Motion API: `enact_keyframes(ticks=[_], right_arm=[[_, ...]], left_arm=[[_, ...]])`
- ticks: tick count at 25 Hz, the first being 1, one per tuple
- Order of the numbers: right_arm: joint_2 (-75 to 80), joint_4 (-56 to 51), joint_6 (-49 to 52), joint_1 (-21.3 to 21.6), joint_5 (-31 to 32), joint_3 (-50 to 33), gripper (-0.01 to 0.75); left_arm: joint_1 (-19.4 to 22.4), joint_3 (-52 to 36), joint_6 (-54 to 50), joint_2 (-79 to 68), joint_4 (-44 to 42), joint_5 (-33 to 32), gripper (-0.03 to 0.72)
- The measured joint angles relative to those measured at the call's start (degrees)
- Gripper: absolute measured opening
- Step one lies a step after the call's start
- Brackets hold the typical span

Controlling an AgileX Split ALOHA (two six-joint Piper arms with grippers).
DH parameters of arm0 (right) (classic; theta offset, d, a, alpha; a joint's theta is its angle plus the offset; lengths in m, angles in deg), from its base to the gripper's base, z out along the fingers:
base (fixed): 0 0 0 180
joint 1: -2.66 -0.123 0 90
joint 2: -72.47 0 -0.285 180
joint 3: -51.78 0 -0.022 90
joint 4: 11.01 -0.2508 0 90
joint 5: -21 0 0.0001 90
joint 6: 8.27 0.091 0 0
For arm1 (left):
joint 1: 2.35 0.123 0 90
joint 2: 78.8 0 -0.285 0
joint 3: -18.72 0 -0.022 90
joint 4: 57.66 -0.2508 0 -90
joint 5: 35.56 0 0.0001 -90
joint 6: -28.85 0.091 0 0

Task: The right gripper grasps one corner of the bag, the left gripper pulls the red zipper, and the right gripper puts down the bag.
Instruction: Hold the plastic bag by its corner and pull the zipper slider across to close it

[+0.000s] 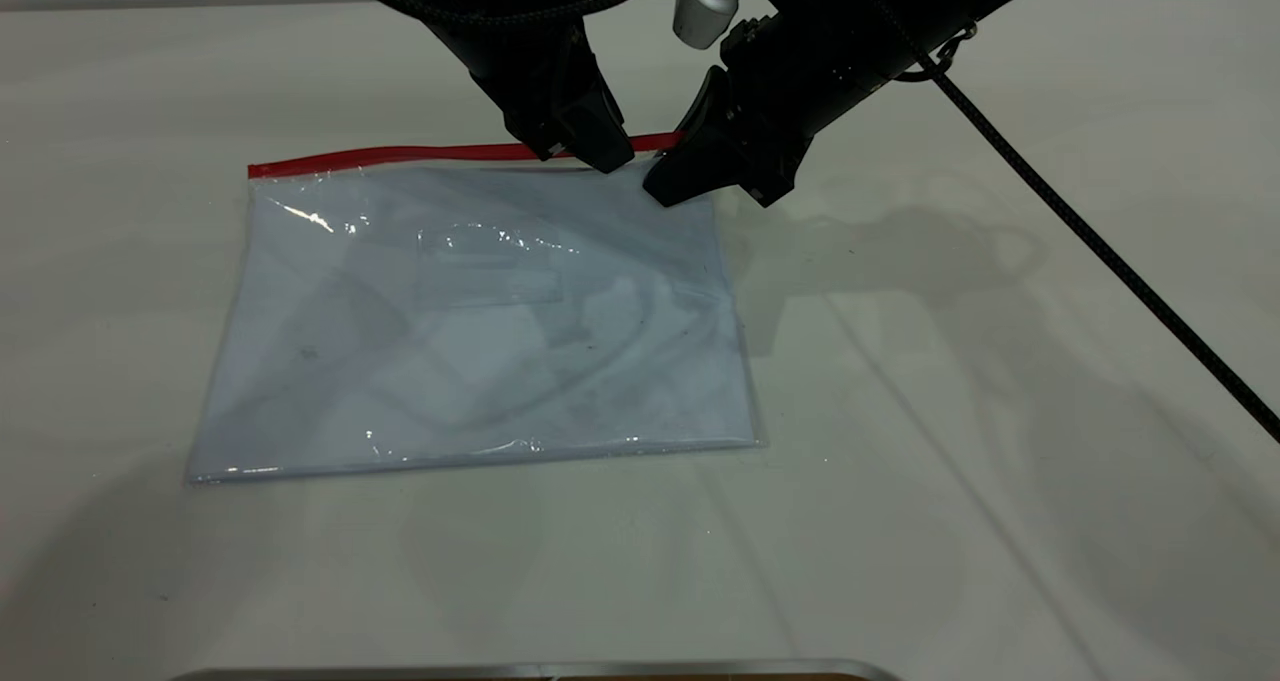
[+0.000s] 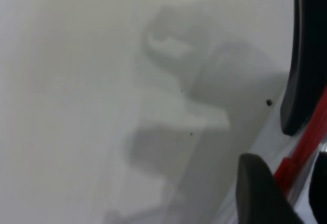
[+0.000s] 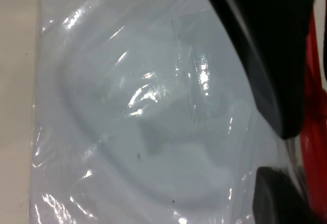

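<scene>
The bag (image 1: 480, 321) lies flat on the white table (image 1: 1000, 461), a pale bluish clear pouch with a faint label patch (image 1: 490, 271) near its middle. Its long far edge carries the red zipper (image 1: 400, 155), which begins at the far left corner and runs to the right under my two grippers.

Going from left to right, first comes my left gripper (image 1: 590, 151), the all-black one with the braided cable. It stands over the red strip near the right end of this edge, and its tips touch the strip or are just above it. In the left wrist view the red zipper (image 2: 305, 150) passes between my two fingers (image 2: 263, 193), which are apart around it, not pressed on it.

Just beside it, to the right, is my right gripper (image 1: 690, 176), with the silver-grey cylinder (image 1: 705, 6) above it. Its tips are down at the corner (image 1: 690, 161) of the bag, at the red end. In the right wrist view I see the bag (image 3: 138, 121) and the red strip (image 3: 314, 127) beside my fingers (image 3: 278, 198), but whether they clamp the plastic I cannot tell.
</scene>
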Motion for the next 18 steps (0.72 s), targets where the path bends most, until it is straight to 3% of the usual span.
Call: enact_keyframes(ticks=[18], right_arm=[[0.0,0.0,0.0,0.0,0.0,0.0,0.034]], left_arm=[[0.0,0.0,0.04,-0.3,1.4,-1.07,0.073]])
